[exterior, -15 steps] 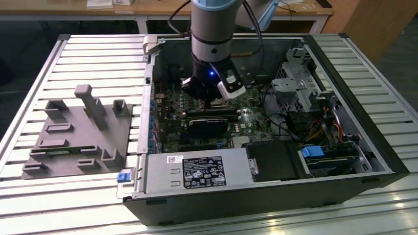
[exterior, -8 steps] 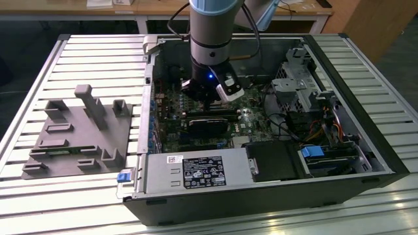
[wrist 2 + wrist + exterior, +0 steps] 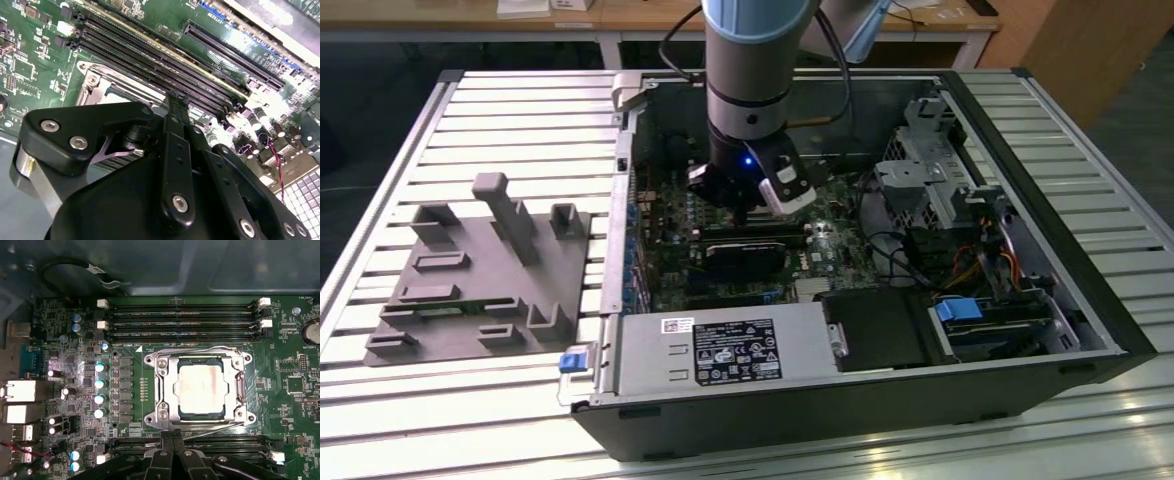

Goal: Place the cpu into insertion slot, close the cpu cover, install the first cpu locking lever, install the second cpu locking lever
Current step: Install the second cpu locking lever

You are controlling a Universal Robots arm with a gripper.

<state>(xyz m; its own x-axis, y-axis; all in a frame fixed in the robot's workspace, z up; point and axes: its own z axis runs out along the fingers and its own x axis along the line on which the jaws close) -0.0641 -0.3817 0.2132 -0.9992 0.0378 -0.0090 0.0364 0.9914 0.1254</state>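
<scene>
First wrist view is showing the chip (image 3: 201,389) sitting flat in its socket (image 3: 200,390), with the metal cover (image 3: 170,390) lying closed around it. A thin lever (image 3: 210,426) is running along the cover's six o'clock edge. The gripper (image 3: 172,456) is hovering at six o'clock from the chip, fingers pinched together, holding nothing. The lever looks stiff, springy and thin, best pushed near its free end.

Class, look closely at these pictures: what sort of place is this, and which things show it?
Probably a robotics lab or test bench: an open desktop computer case lies on a slatted metal table, a grey fixture block sits beside it, and wooden desks stand behind.
</scene>
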